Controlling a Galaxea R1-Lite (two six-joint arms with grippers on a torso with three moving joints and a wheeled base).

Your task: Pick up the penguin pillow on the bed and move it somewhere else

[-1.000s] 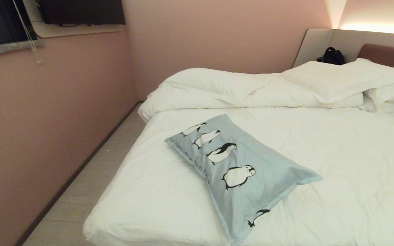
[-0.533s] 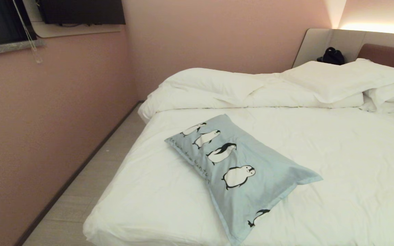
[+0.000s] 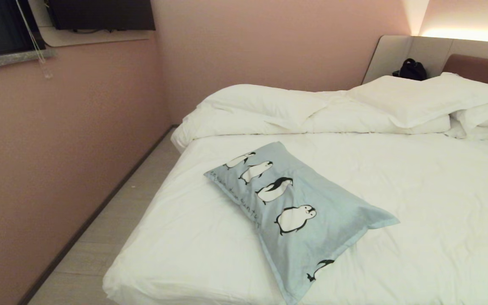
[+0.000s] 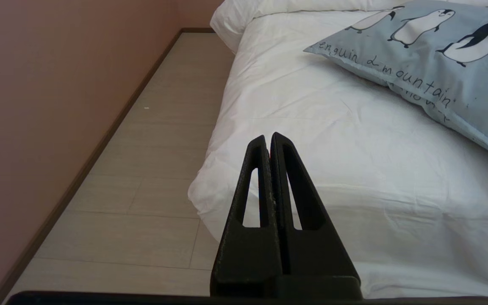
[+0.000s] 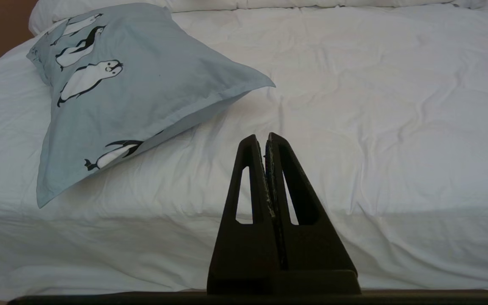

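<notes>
Pillow check: the penguin pillow (image 3: 295, 212) is lying flat on the bed (image 3: 439, 199), on the white sheet, skewed so its long axis is running from about 11 o'clock to 5 o'clock in my head view. It is sitting left of the bed's middle, its near corner reaching toward the near edge at 6 o'clock. The row of penguins is facing up, and the dark script line is running along its left flange.

I am keeping both arms low in front of the bed's near side, neither one showing in the head view. My left gripper (image 4: 269, 137) is pressed fully together, fingers (image 4: 256, 178) touching along their length, nothing between them. It is pointing at the near-left corner of the bed, with the pillow (image 4: 430, 55) at about 1 o'clock from the tips, well apart. My right gripper (image 5: 265, 137) is likewise closed tight and gripping nothing, pointing at bare sheet, with the pillow (image 5: 112, 97) at about 10 o'clock from the tips, near but not touching.

Other items: a rumpled white duvet (image 3: 269, 110) is bunching across the far side at 12 o'clock, plain white pillows (image 3: 460, 101) are stacking at 2 o'clock by the brown headboard (image 3: 477, 67), and a small black bag (image 3: 411, 70) is sitting behind them. A strip of pale floor (image 3: 112, 228) is running between the bed and the pink wall (image 3: 57, 140) at 9 o'clock.
</notes>
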